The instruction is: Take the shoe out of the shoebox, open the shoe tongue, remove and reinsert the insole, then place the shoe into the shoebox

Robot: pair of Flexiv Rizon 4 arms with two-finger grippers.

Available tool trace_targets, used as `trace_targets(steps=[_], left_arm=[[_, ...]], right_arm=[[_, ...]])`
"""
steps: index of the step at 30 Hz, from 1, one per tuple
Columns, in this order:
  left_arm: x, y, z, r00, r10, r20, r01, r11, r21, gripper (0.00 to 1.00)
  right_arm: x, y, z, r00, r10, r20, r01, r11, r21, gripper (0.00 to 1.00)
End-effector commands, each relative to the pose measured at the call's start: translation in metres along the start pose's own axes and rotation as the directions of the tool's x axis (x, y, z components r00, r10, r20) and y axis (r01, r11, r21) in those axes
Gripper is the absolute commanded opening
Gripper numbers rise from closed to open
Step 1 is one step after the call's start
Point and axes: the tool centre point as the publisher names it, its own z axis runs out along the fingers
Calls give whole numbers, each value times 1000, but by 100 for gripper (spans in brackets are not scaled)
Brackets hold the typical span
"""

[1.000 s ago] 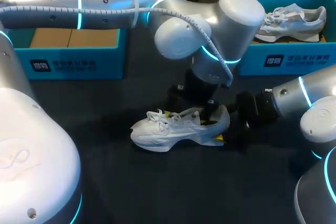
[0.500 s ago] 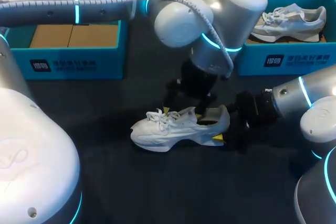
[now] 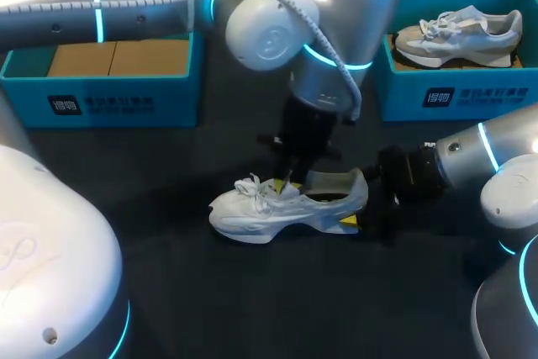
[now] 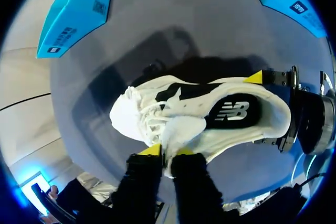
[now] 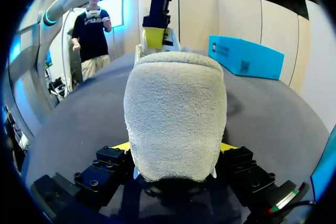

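Since the earlier frames, the left gripper had been shifted along the shoe from above its collar toward the laces, while the shoe itself had been left where it lay. The shoe was set on its sole on the table, outside both boxes. The white tongue was pinched between the left gripper's yellow tips and drawn toward the laces, so that the dark insole was exposed inside the shoe. The right gripper was placed at the shoe's heel, one finger on each side; both appeared to be pressed against the heel, though the contact was partly hidden. One blue shoebox was positioned beyond the shoe's toe end. Another shoebox, beyond the shoe's heel end, was occupied by a second shoe.
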Motion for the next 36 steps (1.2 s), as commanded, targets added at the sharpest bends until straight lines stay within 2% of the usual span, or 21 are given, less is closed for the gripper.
trace_targets(steps=[1,9,16,21,32,36], left_arm=[[-13,3,2,998,-4,-60,4,1000,-1,0],[-35,4,-1,992,-44,-121,47,999,22,0],[-50,3,4,989,-66,-134,70,997,26,0],[-60,2,16,986,-97,-132,102,994,31,0],[-66,-11,57,980,-171,-104,178,982,59,0],[-68,-14,67,977,-184,-107,191,980,59,14]], right_arm=[[0,-1,1,1000,0,2,0,1000,3,0],[0,-1,1,1000,0,2,0,1000,3,0],[0,-1,1,1000,0,2,0,1000,3,0],[0,-1,1,1000,0,2,0,1000,3,0],[0,-1,1,1000,0,2,0,1000,3,0],[0,-1,1,1000,0,2,0,1000,3,0]])
